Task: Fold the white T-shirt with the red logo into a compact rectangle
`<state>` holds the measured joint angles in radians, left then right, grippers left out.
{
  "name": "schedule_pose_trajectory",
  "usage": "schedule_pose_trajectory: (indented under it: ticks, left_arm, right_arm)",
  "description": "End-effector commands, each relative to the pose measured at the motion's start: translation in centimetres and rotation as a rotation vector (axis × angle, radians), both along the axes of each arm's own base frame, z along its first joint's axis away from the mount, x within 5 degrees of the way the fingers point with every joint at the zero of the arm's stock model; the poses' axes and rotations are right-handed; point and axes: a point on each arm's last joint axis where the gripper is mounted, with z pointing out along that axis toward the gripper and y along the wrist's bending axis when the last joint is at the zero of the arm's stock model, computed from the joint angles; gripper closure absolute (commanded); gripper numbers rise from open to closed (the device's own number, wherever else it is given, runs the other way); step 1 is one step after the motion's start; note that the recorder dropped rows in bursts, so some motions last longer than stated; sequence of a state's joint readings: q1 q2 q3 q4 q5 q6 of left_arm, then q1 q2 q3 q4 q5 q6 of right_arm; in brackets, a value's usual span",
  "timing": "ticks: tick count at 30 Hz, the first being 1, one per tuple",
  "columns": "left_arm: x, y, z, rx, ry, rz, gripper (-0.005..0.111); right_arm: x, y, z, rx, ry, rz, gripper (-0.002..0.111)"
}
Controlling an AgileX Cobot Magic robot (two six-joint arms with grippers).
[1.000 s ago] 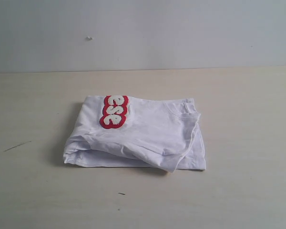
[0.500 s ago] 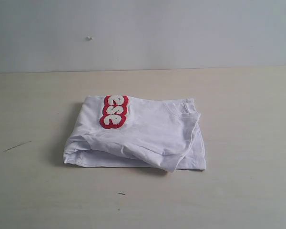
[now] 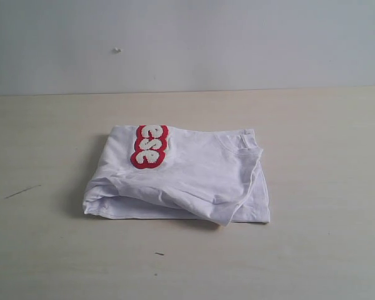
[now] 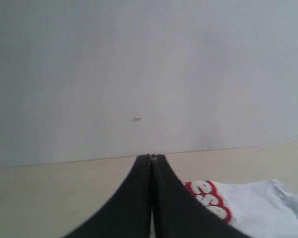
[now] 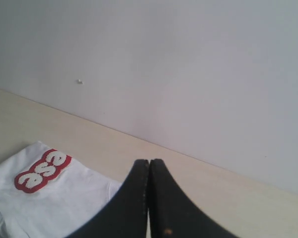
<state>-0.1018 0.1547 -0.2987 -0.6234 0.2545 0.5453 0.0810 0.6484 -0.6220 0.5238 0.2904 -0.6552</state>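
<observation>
The white T-shirt [image 3: 187, 178] lies folded into a rough rectangle in the middle of the table, its collar [image 3: 245, 142] at the far right corner. Part of the red logo [image 3: 150, 145] shows on top near the far left corner, reading "ese". No arm appears in the exterior view. My left gripper [image 4: 151, 157] is shut with nothing in it, raised off the shirt [image 4: 258, 208], and the logo [image 4: 208, 199] shows beside its fingers. With its black fingers pressed together, my right gripper [image 5: 148, 162] is shut and empty, and it stays clear of the shirt [image 5: 49, 198] and logo [image 5: 42, 170].
The pale wooden table [image 3: 325, 137] runs back to a plain grey wall [image 3: 187, 44]. A small dark speck [image 3: 159, 254] lies near the front edge and a thin dark scratch [image 3: 22, 191] at the left.
</observation>
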Motion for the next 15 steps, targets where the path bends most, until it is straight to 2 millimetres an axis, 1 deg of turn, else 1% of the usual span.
schedule_pose_trajectory:
  ticks: [1, 4, 8, 12, 15]
  left_arm:
    - [0.1, 0.7, -0.2, 0.061, -0.008, 0.11, 0.107]
    - [0.3, 0.9, -0.6, 0.088, 0.006, 0.147, 0.107]
    - [0.5, 1.5, -2.1, 0.098, 0.06, 0.216, 0.107]
    - [0.4, 2.0, -4.1, 0.08, 0.104, 0.28, 0.107]
    - [0.3, 2.2, -6.2, 0.085, 0.134, 0.292, 0.107]
  right_arm:
    - [-0.1, 0.0, -0.1, 0.003, -0.002, -0.001, 0.108]
    - [-0.1, 0.0, -0.1, 0.003, -0.002, -0.001, 0.108]
    - [-0.1, 0.0, -0.1, 0.001, -0.002, -0.002, 0.108]
    - [-0.1, 0.0, -0.1, 0.003, -0.001, -0.001, 0.108]
    - [-0.1, 0.0, -0.1, 0.003, -0.001, -0.001, 0.108]
